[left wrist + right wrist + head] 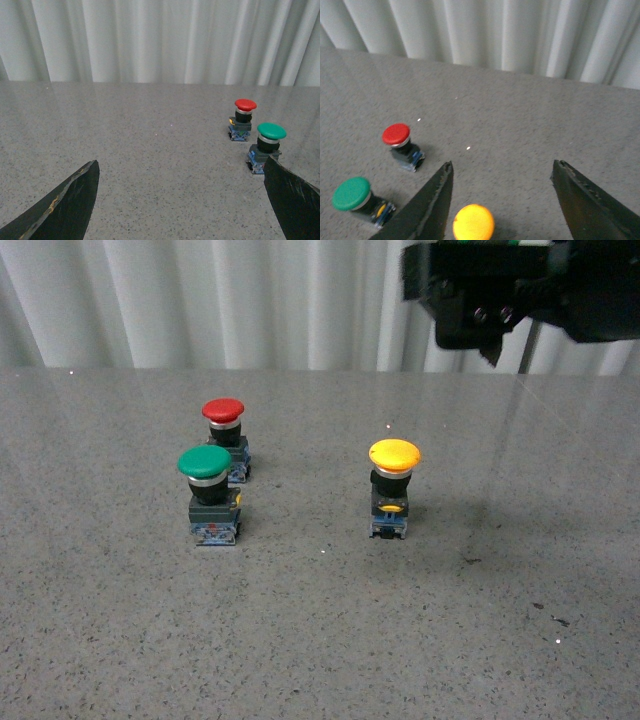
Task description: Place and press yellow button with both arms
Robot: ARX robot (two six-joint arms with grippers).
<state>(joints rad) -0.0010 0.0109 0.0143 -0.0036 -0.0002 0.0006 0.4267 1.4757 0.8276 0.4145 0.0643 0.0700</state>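
Right gripper released, above yellow button, cap nearer one finger, gap wide. Left gripper released, green button beside one fingertip.

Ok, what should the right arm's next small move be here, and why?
Probably lower the right pincer down toward the yellow button. It hangs high above the table with jaws open, holding nothing, and its wrist view shows the button between the two fingers, nearer one of them. The button stands upright, untouched.

Bright, even light; soft faint shadows and pale sheen on the table; slightly grainy
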